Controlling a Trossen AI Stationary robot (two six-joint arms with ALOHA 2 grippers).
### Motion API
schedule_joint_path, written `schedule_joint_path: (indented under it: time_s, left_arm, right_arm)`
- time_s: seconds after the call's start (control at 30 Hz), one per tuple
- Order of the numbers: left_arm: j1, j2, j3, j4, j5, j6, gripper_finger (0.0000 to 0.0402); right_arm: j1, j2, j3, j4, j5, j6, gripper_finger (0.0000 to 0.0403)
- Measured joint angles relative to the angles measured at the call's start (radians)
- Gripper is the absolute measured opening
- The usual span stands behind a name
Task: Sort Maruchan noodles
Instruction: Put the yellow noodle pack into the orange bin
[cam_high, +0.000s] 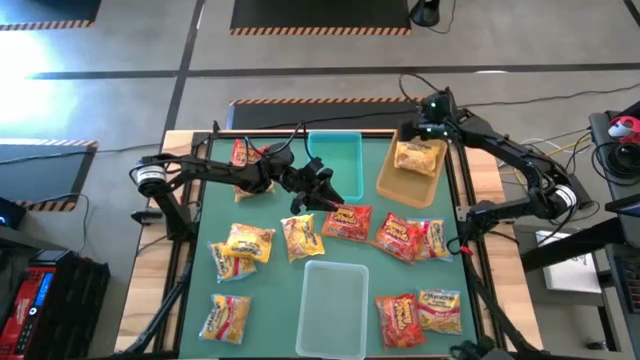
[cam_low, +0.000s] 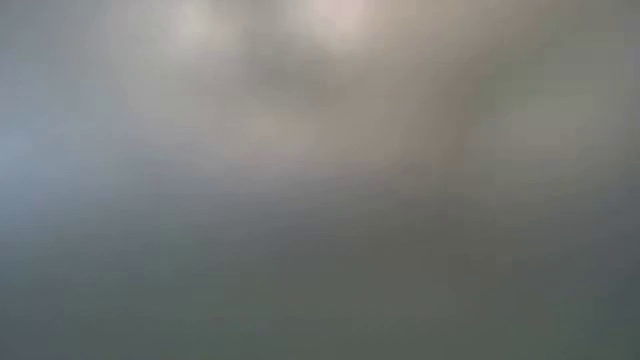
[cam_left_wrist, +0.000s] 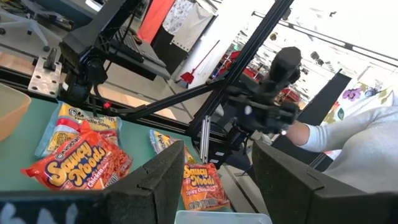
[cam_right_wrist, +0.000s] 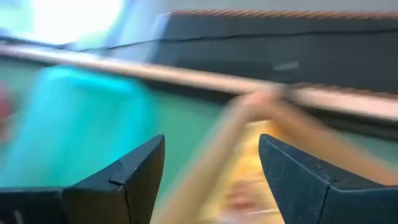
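Two end effectors are at work over the green bench (cam_high: 280, 300). The right end effector (cam_right_wrist: 211, 180) hangs above the far right corner, over the tan rectangular plastic bin (cam_high: 393, 181); its two dark fingers stand wide apart with nothing between them, and a yellow crinkly noodle packet (cam_high: 418, 158) lies inside that bin directly beneath. I judge this packet just delivered, so the right arm's step reads as a drop completed.

The left end effector (cam_high: 322, 188) sits near the middle of the bench, just beside the near corner of the teal rectangular plastic bin (cam_high: 340, 160); its fingers (cam_left_wrist: 155, 180) are parted and empty, aimed toward the red crinkly packet (cam_high: 347, 222) close in front of it. A second red packet (cam_left_wrist: 81, 165) shows in the left wrist view beyond the fingers, near another yellow one. A person's sleeve (cam_left_wrist: 348, 137) appears in the room behind.

Roughly ten more packets, red and yellow mixed, lie loose across the middle and near parts of the bench, and one lies behind the left arm by the far edge. The clear rectangular plastic bin (cam_high: 333, 300) at the near edge holds nothing visible. Sorting looks early. Next, the left arm needs to lower squarely over the red packet and close on its crinkled edge, while the right arm must swing back toward the loose cluster on its side. The low view shows nothing usable.
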Motion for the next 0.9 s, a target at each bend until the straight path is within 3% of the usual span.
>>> schedule_joint_path:
  time_s: [0.23,0.43,0.73,0.9]
  left_arm:
    - [0.0,0.0,0.0,0.001,0.028,0.003,0.0172]
    - [0.0,0.0,-0.007,0.001,0.126,-0.048,0.0172]
    - [0.001,0.0,-0.035,-0.001,0.266,-0.138,0.0169]
    - [0.01,0.0,-0.039,-0.015,0.355,-0.169,0.0168]
  right_arm:
    - [0.19,-0.003,0.057,0.0,-0.028,0.026,0.0236]
    - [0.384,-0.017,0.072,-0.02,-0.029,0.051,0.0235]
    - [0.653,-0.113,0.071,-0.246,-0.029,0.156,0.0235]
    - [0.758,-0.168,0.071,-0.28,-0.03,0.226,0.0235]
